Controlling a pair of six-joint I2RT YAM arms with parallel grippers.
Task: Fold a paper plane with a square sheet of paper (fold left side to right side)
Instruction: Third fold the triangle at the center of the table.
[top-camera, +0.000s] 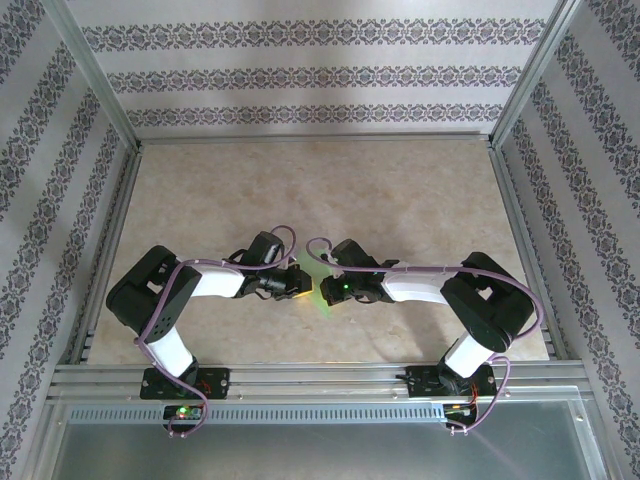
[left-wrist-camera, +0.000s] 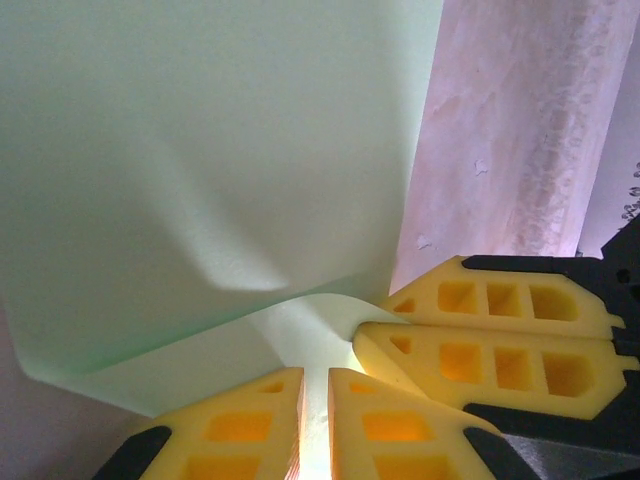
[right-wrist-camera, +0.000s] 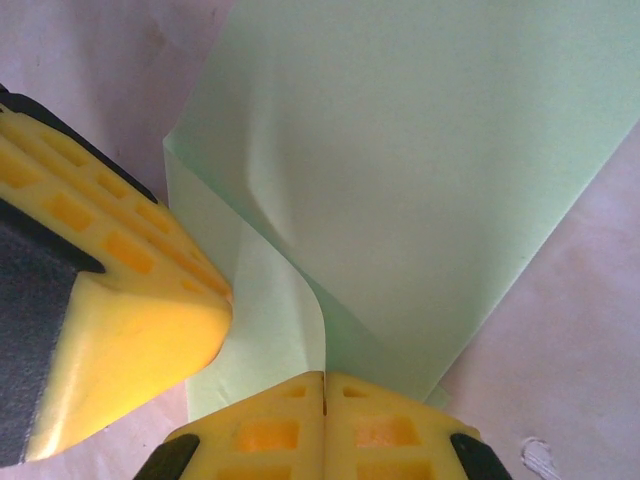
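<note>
Right wrist view is showing where trouble is most likely starting: the thin light-green square sheet of paper (right-wrist-camera: 420, 180) is lying doubled over, and its upper layer is bulging and dimpling rather than sitting flat. I am judging that if the two claws are pulling unevenly, the layers will be sliding askew and the left-to-right fold will be creasing off line. A loose curl near the pinched corner could also be getting pressed into a stray wrinkle, or the thin paper could be tearing at the pinch. Lifting the corner too high could be dragging the whole sheet across the beige marbled table (right-wrist-camera: 580, 330).

Yellow foam-padded right claw (right-wrist-camera: 325, 385) is clenching fully, its two pads meeting with no gap, and the edge of the curling lower flap is running into that seam, so it appears to be grasping the sheet's corner. Yellow foam-padded left claw (left-wrist-camera: 317, 385) is standing almost closed, a narrow slit remaining between its pads with pale paper running into it; whether it is truly gripping, I cannot tell. The two claws are sitting just beside each other.

Top external view is placing the sheet between both claws, toward the table's near edge, about midway between its left and right edges.
</note>
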